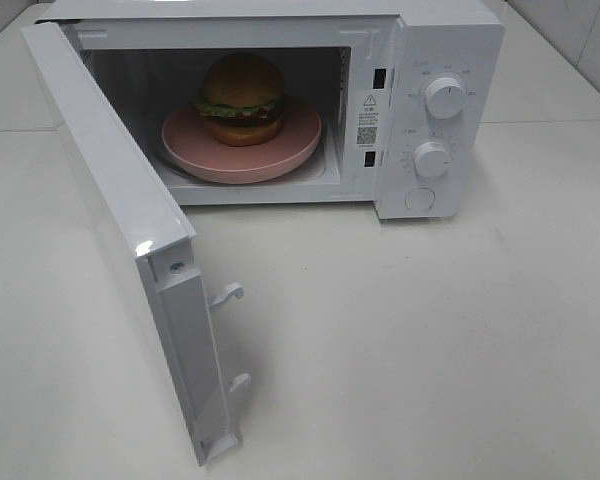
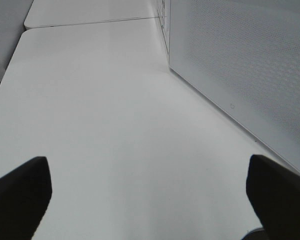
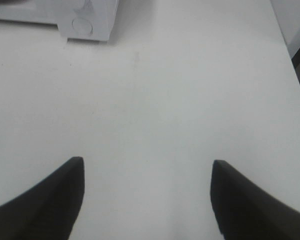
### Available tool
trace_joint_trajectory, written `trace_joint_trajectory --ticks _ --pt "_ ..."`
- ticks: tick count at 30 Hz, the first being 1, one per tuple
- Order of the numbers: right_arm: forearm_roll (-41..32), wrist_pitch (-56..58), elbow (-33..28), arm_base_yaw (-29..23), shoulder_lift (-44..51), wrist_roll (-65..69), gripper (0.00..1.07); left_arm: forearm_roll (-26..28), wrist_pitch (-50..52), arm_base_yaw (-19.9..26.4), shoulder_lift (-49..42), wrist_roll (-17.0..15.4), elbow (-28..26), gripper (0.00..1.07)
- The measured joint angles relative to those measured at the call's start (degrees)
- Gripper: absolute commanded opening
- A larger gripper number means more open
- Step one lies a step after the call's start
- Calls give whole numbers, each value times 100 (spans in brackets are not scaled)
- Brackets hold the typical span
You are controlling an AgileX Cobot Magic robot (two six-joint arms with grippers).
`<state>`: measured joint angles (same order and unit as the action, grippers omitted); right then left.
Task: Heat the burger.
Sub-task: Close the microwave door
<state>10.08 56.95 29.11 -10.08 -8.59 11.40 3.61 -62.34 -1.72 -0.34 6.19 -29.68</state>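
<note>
Now left gripper [image 2: 149, 197], right gripper [image 3: 147, 197] angled over table [image 2: 115, 100], jaws apart, seemingly empty; burger [image 1: 241, 95] inside microwave [image 1: 480, 60].

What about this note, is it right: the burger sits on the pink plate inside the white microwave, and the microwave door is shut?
Not quite. The microwave door is swung wide open, not shut, as the exterior high view shows. The rest holds: the burger sits on the pink plate inside the white microwave.
</note>
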Motion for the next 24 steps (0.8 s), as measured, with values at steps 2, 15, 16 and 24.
trace_joint_trajectory --ticks 2,15,16,24 --pt "-29 -52 -34 115 275 40 69 0 0 0 0 0 0 98" --pt "-143 -109 -52 504 882 103 69 0 0 0 0 0 0 98" --pt "-143 -109 -52 504 882 103 69 0 0 0 0 0 0 98" --pt "-143 -109 -52 504 882 103 76 0 0 0 0 0 0 98"
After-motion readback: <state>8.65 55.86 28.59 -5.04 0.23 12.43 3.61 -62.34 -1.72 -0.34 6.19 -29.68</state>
